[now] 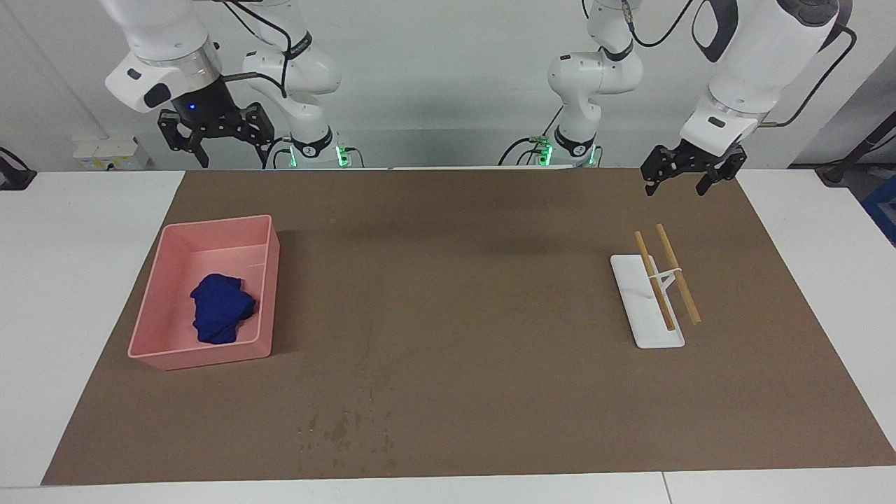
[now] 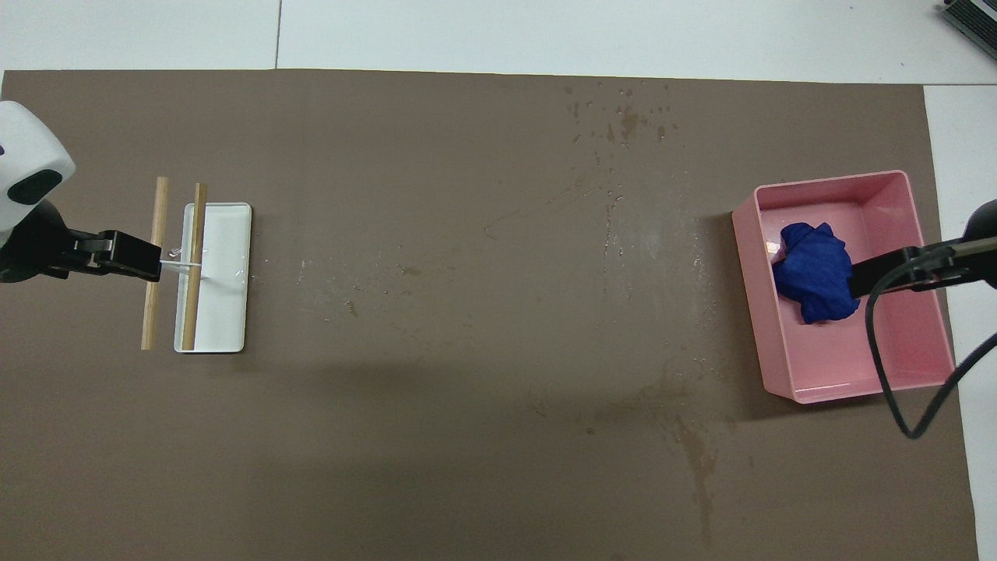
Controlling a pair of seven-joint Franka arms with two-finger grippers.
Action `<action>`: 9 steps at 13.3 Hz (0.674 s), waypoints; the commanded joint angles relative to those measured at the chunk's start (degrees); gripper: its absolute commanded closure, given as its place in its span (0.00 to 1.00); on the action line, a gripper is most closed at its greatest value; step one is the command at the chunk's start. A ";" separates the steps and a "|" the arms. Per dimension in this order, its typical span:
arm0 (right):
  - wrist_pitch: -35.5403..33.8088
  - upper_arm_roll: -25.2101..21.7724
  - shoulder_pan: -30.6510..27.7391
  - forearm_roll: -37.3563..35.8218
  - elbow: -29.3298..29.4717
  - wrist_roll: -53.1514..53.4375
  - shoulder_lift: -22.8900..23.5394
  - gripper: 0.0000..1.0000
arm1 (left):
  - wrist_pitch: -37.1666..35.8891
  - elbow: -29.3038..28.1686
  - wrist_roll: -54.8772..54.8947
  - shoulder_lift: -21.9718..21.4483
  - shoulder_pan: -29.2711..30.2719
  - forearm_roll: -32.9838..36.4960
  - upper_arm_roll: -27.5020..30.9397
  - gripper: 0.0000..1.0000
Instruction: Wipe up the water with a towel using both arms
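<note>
The water (image 1: 343, 428) is a patch of dark wet blotches and specks on the brown mat (image 1: 455, 294), near the mat's edge farthest from the robots; it also shows in the overhead view (image 2: 623, 117). The towel (image 1: 221, 308) is a crumpled dark blue cloth lying in a pink bin (image 1: 210, 225) toward the right arm's end of the table; the overhead view shows towel (image 2: 810, 269) and bin (image 2: 826, 181). My right gripper (image 1: 220, 145) hangs open and empty, high over the bin's end. My left gripper (image 1: 675, 185) hangs open and empty, raised over the mat's edge by the rack.
A white rack (image 1: 647, 311) with two wooden rods (image 1: 677, 273) across it stands toward the left arm's end of the mat; it also shows in the overhead view (image 2: 226, 280). Faint dried streaks mark the middle of the mat (image 2: 607, 234).
</note>
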 commanded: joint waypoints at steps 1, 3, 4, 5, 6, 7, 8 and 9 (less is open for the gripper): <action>-1.97 -5.42 5.95 -0.12 6.90 0.16 4.54 0.00 | -0.37 -1.20 0.29 -1.23 0.23 -0.34 0.07 0.00; -1.96 -5.34 6.21 0.50 6.03 0.16 4.36 0.00 | -0.28 -1.20 0.29 -1.23 0.23 -0.26 0.07 0.00; -1.96 -5.25 6.21 1.11 4.80 0.16 3.93 0.00 | -0.28 -1.20 0.29 -1.23 0.23 -0.34 0.07 0.00; -1.96 -5.16 5.95 1.55 3.57 0.16 3.31 0.00 | -0.37 -1.20 0.29 -1.14 0.23 -0.26 0.07 0.00; -2.13 -4.98 5.08 1.73 3.04 0.07 3.05 0.00 | -0.28 -1.20 0.29 -1.23 0.23 -0.34 0.07 0.00; -2.14 -2.81 2.72 1.73 3.03 0.07 2.96 0.00 | -0.28 -1.20 0.29 -1.23 0.23 -0.34 0.07 0.00; -2.31 2.00 -1.83 1.64 3.12 0.07 2.96 0.00 | -0.28 -1.20 0.29 -1.23 0.23 -0.26 0.07 0.00; -2.57 5.35 -4.74 1.64 3.03 0.16 2.87 0.00 | -0.37 -1.20 0.29 -1.23 0.23 -0.26 0.07 0.00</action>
